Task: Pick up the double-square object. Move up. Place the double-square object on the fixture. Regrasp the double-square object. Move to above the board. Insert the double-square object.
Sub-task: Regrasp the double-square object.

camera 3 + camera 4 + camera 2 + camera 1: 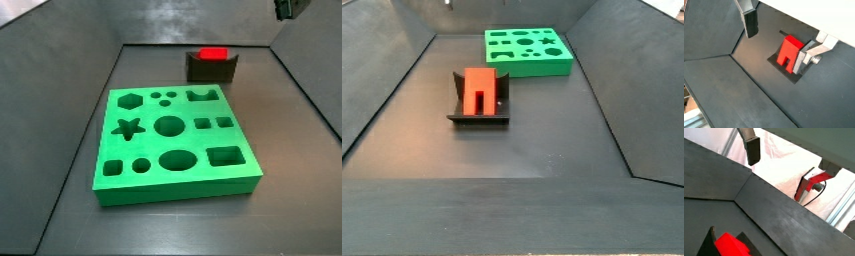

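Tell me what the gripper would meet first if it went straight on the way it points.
Probably the double-square object resting on the fixture: in a wrist view the open gripper has it between its fingers' lines, well apart. Depth is unclear.

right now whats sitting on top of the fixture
The double-square object lies on the fixture, free of the pincer, which is above it, open and empty. The fixture's notch beneath the red piece is covered, so it cannot be seen.
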